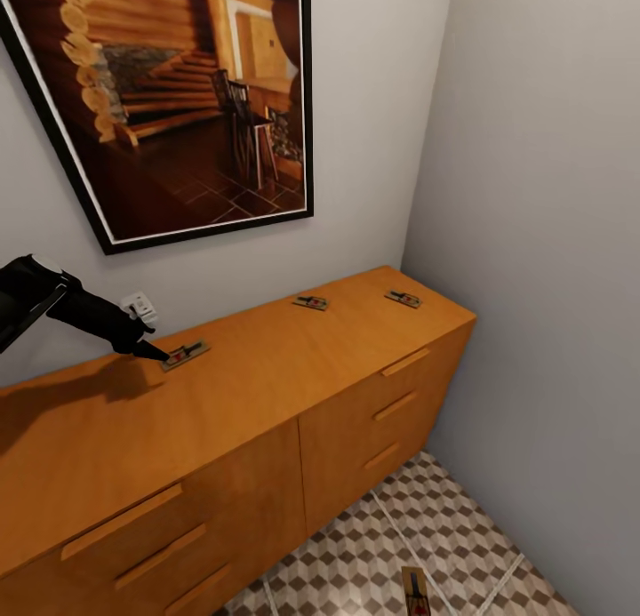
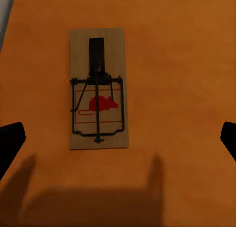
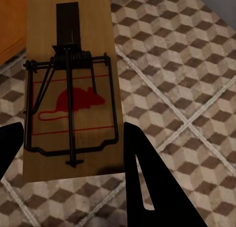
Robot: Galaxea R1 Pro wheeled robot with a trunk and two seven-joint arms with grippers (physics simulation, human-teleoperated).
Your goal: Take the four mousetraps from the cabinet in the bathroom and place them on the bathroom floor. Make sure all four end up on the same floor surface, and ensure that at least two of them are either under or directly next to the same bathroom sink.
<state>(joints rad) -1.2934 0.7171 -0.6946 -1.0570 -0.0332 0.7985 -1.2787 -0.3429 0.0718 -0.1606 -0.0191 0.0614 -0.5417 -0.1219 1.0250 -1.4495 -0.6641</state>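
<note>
Three mousetraps lie on top of the orange-brown cabinet (image 1: 267,376): one at the left (image 1: 185,354), one in the middle (image 1: 311,303), one near the right end (image 1: 404,299). My left gripper (image 1: 153,352) hovers just left of the left trap (image 2: 98,89), open, its fingertips (image 2: 11,143) wide apart on either side and clear of the wood. My right gripper (image 3: 73,133) is shut on the fourth mousetrap (image 3: 71,89), held high above the cube-patterned floor (image 3: 187,65); that trap (image 1: 414,592) shows in the head view's low edge. The sink is out of view.
A large framed picture (image 1: 187,100) hangs on the wall above the cabinet, with a white wall socket (image 1: 140,308) beside my left arm. A grey side wall (image 1: 542,243) closes the right end. Floor tiles (image 1: 400,536) run in front of the drawers.
</note>
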